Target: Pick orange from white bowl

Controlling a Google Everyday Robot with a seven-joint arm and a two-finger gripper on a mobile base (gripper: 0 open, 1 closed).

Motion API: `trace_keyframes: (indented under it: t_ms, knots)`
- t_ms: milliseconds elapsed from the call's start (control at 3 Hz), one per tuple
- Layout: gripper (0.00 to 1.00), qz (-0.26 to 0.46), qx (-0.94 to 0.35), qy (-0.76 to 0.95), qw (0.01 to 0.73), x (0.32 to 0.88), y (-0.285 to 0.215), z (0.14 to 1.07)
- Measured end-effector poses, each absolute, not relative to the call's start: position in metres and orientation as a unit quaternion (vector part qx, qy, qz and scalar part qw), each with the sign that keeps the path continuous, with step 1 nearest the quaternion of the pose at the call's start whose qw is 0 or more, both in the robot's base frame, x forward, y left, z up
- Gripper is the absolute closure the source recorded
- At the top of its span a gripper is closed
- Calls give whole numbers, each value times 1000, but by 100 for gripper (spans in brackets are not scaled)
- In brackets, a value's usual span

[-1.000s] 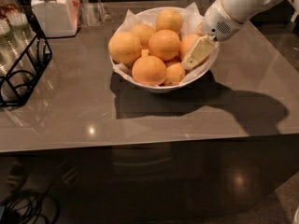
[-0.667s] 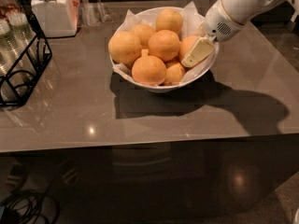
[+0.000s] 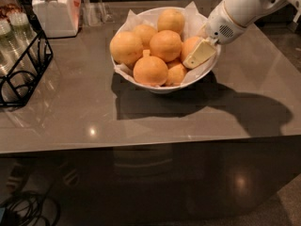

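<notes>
The white bowl point(image 3: 162, 87) stands on the grey table, lined with crinkled white paper and heaped with several oranges. The deeper reddish-orange orange point(image 3: 189, 46) lies at the bowl's right side, partly hidden by my gripper. My gripper point(image 3: 194, 56) reaches in from the upper right on a white arm and is down inside the bowl's right side, against that orange. The paler oranges, such as the one at the front point(image 3: 150, 70), lie to its left.
A black wire rack point(image 3: 21, 74) with glass bottles stands at the left edge. A white lidded jar point(image 3: 54, 9) and a clear container point(image 3: 94, 6) stand at the back left. The table's front edge runs below the bowl.
</notes>
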State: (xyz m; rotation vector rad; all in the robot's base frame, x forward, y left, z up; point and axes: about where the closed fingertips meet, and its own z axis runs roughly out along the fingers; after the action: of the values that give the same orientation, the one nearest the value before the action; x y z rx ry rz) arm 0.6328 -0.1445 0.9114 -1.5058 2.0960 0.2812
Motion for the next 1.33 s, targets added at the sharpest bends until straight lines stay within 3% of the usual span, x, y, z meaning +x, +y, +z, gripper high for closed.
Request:
trace_keyframes:
  t_ms: [667,1333]
  knots:
    - [100,111,-563,752,324,614,-143,970]
    - [100,175,-520,744,381,558,-162,1022]
